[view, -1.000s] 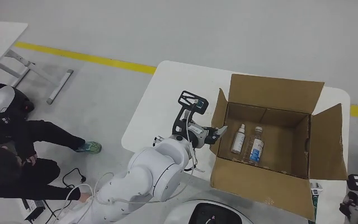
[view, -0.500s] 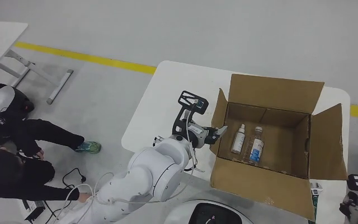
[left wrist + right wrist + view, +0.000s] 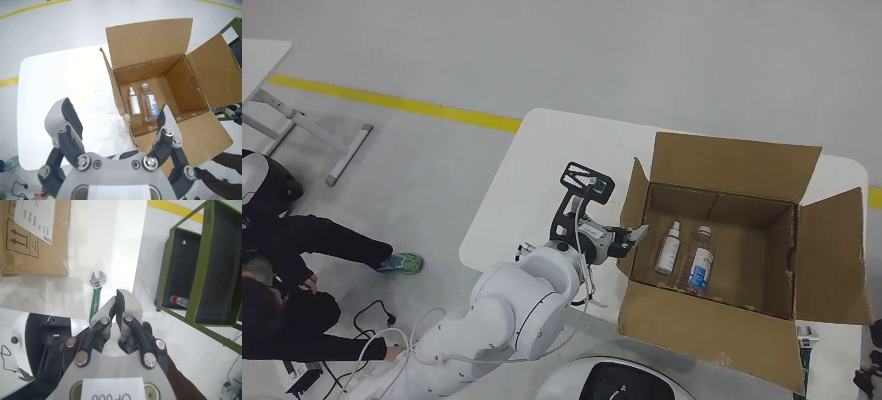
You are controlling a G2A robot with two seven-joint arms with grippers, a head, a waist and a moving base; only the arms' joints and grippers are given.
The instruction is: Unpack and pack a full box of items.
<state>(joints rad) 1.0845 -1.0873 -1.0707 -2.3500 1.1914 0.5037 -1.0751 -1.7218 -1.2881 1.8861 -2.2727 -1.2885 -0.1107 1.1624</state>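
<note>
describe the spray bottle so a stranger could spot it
On the white table stands an open cardboard box. Two bottles lie side by side in it. The spray bottle is the slimmer white one with a nozzle, not the wider clear bottle.

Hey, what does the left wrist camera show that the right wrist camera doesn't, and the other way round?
Left wrist view, not the right: the open left claw, and the inside of the cardboard box, where a spray bottle and a clear bottle lie side by side. Right wrist view, not the left: a green-handled wrench on the table. Both: the shut right claw, a green rack beside the table with a small bottle in it, the box and the white table.
</note>
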